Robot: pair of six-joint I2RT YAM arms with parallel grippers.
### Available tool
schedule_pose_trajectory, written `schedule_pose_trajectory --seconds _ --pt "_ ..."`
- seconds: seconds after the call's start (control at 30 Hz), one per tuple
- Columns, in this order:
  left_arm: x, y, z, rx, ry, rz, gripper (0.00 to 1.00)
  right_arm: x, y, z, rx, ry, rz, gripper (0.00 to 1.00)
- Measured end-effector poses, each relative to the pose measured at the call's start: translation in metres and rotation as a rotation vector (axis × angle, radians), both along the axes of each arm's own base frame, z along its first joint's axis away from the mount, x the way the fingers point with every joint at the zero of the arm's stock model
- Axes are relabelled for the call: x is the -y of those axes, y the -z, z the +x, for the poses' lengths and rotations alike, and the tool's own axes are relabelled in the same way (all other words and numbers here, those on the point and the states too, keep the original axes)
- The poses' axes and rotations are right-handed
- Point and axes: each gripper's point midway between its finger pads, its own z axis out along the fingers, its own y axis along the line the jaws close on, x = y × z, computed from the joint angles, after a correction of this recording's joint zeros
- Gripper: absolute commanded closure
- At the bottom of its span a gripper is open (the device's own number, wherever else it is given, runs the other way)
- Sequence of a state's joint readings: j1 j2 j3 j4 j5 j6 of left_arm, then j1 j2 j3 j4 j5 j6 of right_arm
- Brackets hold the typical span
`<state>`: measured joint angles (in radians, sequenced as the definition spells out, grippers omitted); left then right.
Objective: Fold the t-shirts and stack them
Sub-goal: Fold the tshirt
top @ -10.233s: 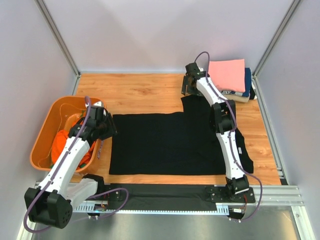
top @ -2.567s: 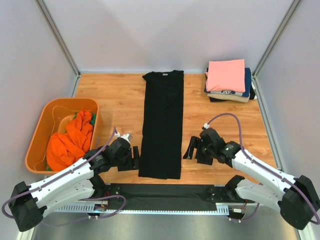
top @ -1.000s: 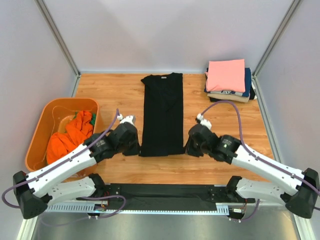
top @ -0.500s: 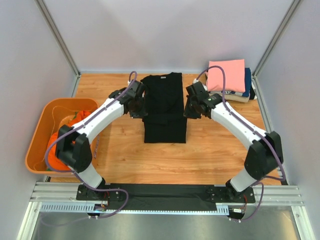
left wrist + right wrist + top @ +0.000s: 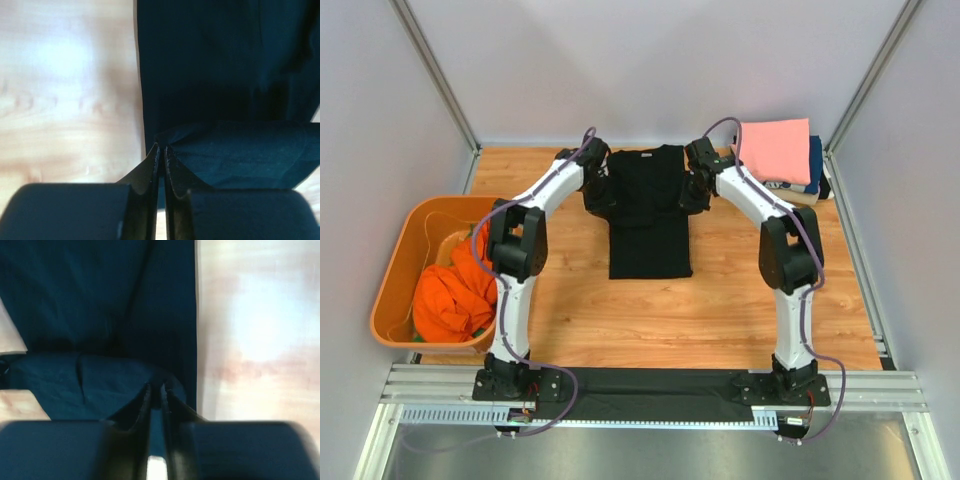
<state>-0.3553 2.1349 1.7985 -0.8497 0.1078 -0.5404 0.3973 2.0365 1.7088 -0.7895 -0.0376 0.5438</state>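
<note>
- Black t-shirt (image 5: 650, 240) lies in the upper middle of the top view as a narrow strip on the wooden tabletop (image 5: 570, 310). Its collar is toward the far wall and its near part is doubled back over the rest.
- The left end effector (image 5: 599, 193) sits at the strip's left edge. In the left wrist view its fingers (image 5: 154, 165) are pressed together on a raised fold of the black cloth (image 5: 225, 150).
- The right end effector (image 5: 694, 190) sits at the strip's right edge. In the right wrist view its fingers (image 5: 170, 402) appear to pinch a black fold (image 5: 100, 380) too, though that view is dim and blurred.
- A folded stack rests in the upper right corner, with a pink t-shirt (image 5: 775, 150) on top, a navy t-shirt (image 5: 816, 165) under it and a cream t-shirt (image 5: 788, 194) lower still.
- The orange tub (image 5: 395, 285) stands at the left edge and holds a crumpled orange t-shirt (image 5: 450, 298).
</note>
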Motion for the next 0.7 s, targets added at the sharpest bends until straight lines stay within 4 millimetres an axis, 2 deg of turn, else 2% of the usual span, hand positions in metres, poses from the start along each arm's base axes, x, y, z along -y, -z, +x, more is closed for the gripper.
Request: schedule_pose_trajectory --seconds 0.03,0.07,0.1,0.2,0.27,0.33,0.37,0.5,0.6,0.7 --pt "-0.001 0.005 0.009 -0.021 -0.008 -0.007 0.78 -0.001 0.006 0.014 -0.011 0.004 0.003 0.68" --pt "-0.002 0.009 0.022 -0.038 -0.017 -0.014 0.71 -0.002 0.009 0.027 -0.011 0.01 0.008 0.39" --pt "-0.003 0.011 0.039 -0.034 -0.024 -0.028 0.69 -0.002 0.011 0.042 -0.015 0.012 0.011 0.31" --pt "-0.012 0.012 0.065 -0.035 -0.051 -0.046 0.6 0.004 0.012 0.084 0.016 0.016 0.001 0.26" --pt "-0.022 0.007 0.066 -0.039 -0.068 -0.049 0.55 0.015 0.012 0.085 0.005 0.026 -0.021 0.26" --pt "-0.029 -0.002 0.052 -0.047 -0.075 -0.047 0.53 0.027 0.009 0.074 -0.012 0.042 -0.039 0.26" --pt "-0.032 -0.006 0.041 -0.057 -0.075 -0.044 0.53 0.033 0.011 0.061 -0.017 0.044 -0.04 0.26" --pt "-0.032 -0.037 -0.011 -0.058 -0.047 -0.033 0.54 0.053 0.014 -0.029 -0.126 0.041 -0.054 0.26" --pt "-0.025 -0.054 -0.043 -0.018 -0.009 -0.032 0.55 0.054 0.011 -0.074 -0.135 0.023 -0.007 0.26" --pt "-0.02 -0.048 -0.082 -0.018 0.026 -0.032 0.57 0.051 0.018 -0.107 -0.143 0.006 0.039 0.29"
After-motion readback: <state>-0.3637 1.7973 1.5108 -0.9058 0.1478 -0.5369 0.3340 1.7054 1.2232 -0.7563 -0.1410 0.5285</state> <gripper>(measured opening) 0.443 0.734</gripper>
